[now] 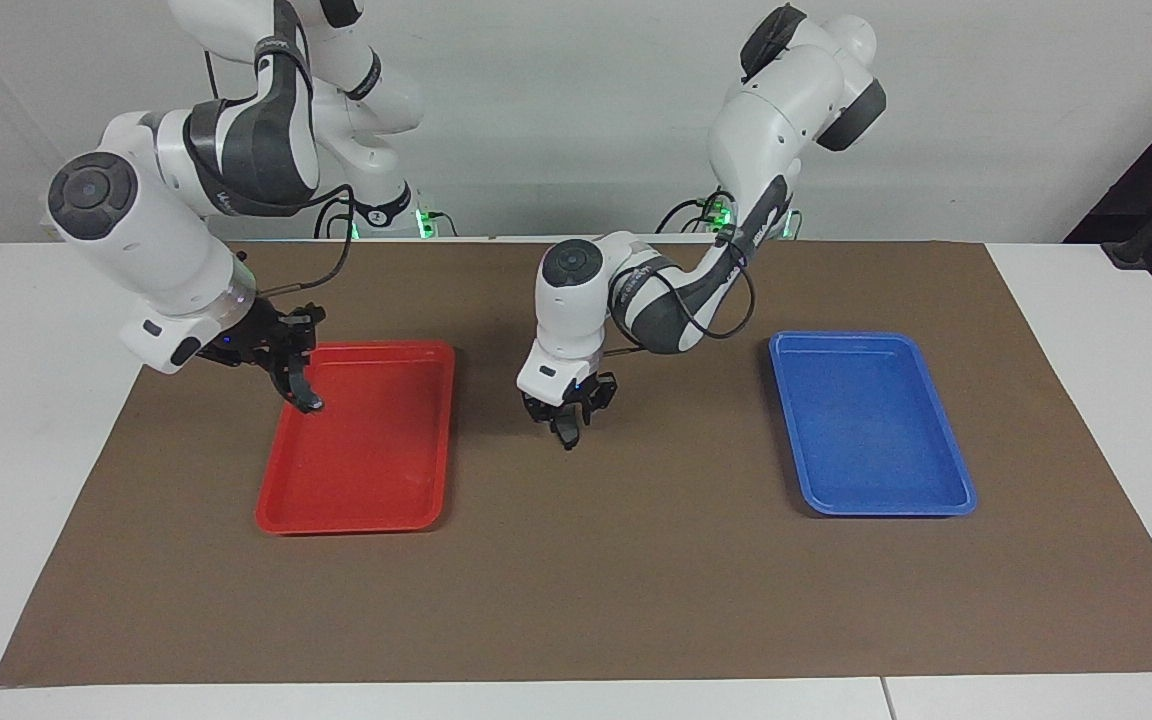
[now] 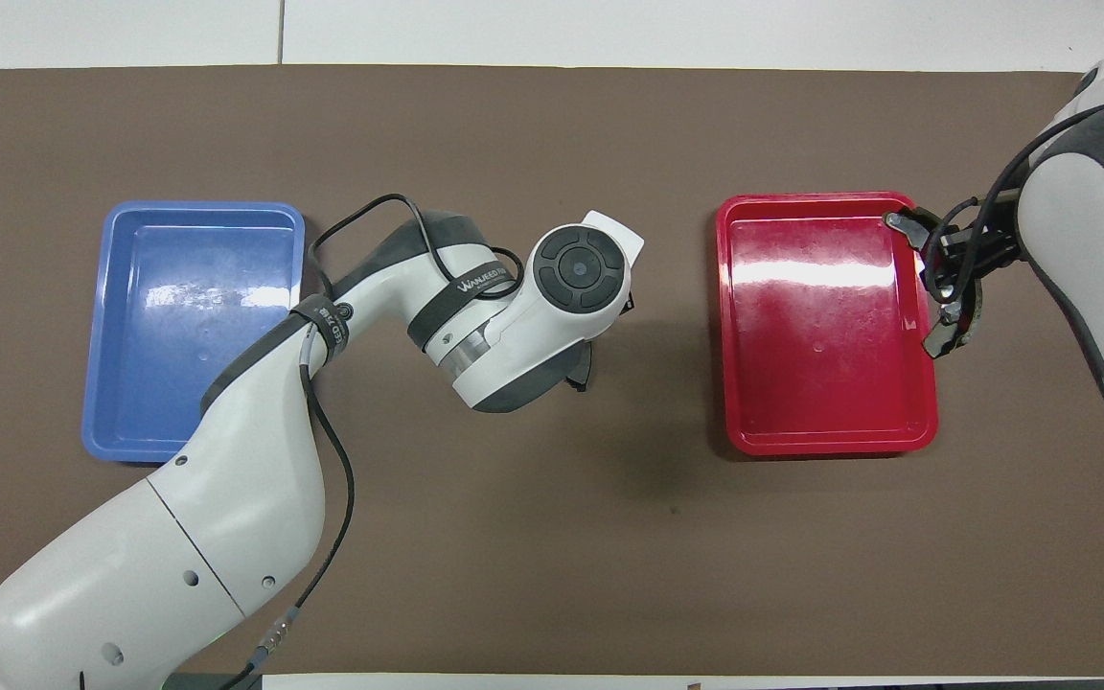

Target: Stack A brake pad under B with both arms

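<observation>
My right gripper (image 1: 288, 362) is shut on B (image 1: 306, 392), the long black crescent pad. It holds B in the air over the red tray's (image 1: 366, 500) edge toward the right arm's end. In the overhead view B (image 2: 941, 337) curves under the right gripper (image 2: 950, 278), with greyish lugs at both ends. My left gripper (image 1: 569, 415) is low over the brown mat between the two trays, opening around a small dark pointed piece, the A brake pad (image 1: 568, 436). In the overhead view the left wrist (image 2: 576, 273) hides most of the fingers and the pad.
The red tray (image 2: 734, 316) and the blue tray (image 1: 871, 500) lie on the brown mat (image 1: 636, 600), one toward each arm's end. Nothing lies in either tray. The left arm's forearm (image 2: 255, 422) passes over the blue tray's corner.
</observation>
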{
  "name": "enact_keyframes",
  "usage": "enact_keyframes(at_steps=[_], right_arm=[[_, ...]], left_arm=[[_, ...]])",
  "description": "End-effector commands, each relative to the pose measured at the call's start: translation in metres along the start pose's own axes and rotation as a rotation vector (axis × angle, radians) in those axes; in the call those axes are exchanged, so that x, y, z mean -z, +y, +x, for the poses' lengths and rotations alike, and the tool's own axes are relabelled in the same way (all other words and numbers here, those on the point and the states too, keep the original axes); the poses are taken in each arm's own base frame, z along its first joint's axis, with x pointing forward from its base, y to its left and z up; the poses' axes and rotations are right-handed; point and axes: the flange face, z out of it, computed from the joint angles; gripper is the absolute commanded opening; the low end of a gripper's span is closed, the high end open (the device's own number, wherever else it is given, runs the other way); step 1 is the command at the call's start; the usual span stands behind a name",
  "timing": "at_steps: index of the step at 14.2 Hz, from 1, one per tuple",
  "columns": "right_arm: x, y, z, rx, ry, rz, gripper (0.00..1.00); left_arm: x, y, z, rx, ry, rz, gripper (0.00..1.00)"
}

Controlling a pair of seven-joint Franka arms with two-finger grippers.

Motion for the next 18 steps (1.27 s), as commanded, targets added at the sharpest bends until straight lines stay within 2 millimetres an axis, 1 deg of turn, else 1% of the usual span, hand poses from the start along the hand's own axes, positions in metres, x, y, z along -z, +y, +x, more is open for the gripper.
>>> enact_keyframes(at_steps=[1,2,3,4,5,6,7,8,9,10,11,12,13,14,15,16,18], right_arm=[[0.008,-0.003,-0.003,0.016,0.007,-0.004,0.0],[0.008,-0.007,-0.002,0.017,0.011,-0.004,0.0],[0.008,-0.016,0.001,0.025,0.018,-0.005,0.0],[0.008,-0.034,0.004,0.035,0.026,-0.012,0.0],[0.008,-0.047,0.006,0.027,0.028,-0.016,0.0],[0.007,-0.055,0.008,0.025,0.037,-0.02,0.0],[0.004,-0.069,0.012,0.03,0.05,-0.024,0.0],[0.003,-0.082,0.014,0.025,0.06,-0.027,0.0],[0.003,-0.099,0.015,0.019,0.068,-0.032,0.0],[0.003,-0.109,0.016,0.004,0.074,-0.03,0.0],[0.003,-0.119,0.017,-0.004,0.083,-0.018,0.0],[0.004,-0.129,0.018,-0.006,0.097,-0.004,0.0],[-0.001,-0.143,0.021,-0.005,0.1,0.017,0.0],[-0.004,-0.154,0.023,-0.005,0.104,0.019,0.0],[-0.007,-0.175,0.026,0.003,0.126,0.017,0.0],[-0.013,-0.198,0.027,-0.002,0.143,0.016,0.0],[-0.031,-0.231,0.033,-0.029,0.159,0.016,0.0]], left_arm=[[-0.002,-0.004,0.007,-0.009,0.024,0.06,0.75],[0.007,-0.007,0.014,-0.004,0.029,0.072,0.82],[0.017,-0.012,0.02,-0.009,0.029,0.089,0.98],[0.033,-0.016,0.023,-0.025,0.035,0.096,1.0],[0.051,-0.018,0.024,-0.034,0.046,0.092,1.0],[0.067,-0.025,0.028,-0.04,0.038,0.091,1.0],[0.079,-0.039,0.04,-0.051,0.02,0.096,1.0],[0.095,-0.051,0.045,-0.063,-0.003,0.097,1.0],[0.101,-0.064,0.05,-0.07,-0.036,0.124,1.0],[0.119,-0.08,0.058,-0.06,-0.031,0.15,1.0],[0.141,-0.094,0.064,-0.08,-0.017,0.159,1.0],[0.162,-0.111,0.068,-0.105,-0.032,0.151,1.0],[0.183,-0.14,0.079,-0.099,-0.048,0.138,1.0],[0.202,-0.162,0.083,-0.142,-0.064,0.12,1.0],[0.215,-0.182,0.085,-0.178,-0.091,0.112,1.0],[0.227,-0.213,0.097,-0.176,-0.109,0.11,1.0],[0.251,-0.261,0.11,-0.166,-0.111,0.101,1.0]])
